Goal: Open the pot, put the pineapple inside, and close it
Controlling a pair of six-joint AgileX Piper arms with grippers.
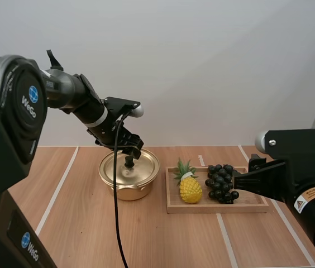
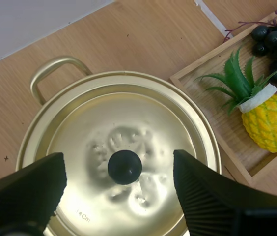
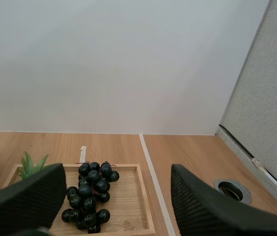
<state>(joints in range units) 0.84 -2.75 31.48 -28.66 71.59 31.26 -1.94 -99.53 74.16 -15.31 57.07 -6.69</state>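
Observation:
A gold pot [image 1: 125,190] stands left of centre with its lid [image 2: 94,128] on, topped by a black knob [image 2: 124,167]. My left gripper [image 1: 128,154] hovers just above the lid, open, its fingers [image 2: 197,196] standing either side of the knob without touching it. The yellow pineapple [image 1: 190,188] lies on the wooden tray [image 1: 216,206], beside a bunch of dark grapes [image 1: 221,182]. My right gripper [image 1: 237,182] hangs high above the table, well away from the grapes, open and holding nothing, and looks over the grapes [image 3: 90,196] and the pineapple's leaves [image 3: 30,164].
The tray sits directly right of the pot, its rim [image 2: 197,64] close to the pot's edge. White tape lines [image 1: 57,190] cross the wooden table. A round metal grommet [image 3: 232,189] is set in the table far right, near a grey partition [image 3: 261,98].

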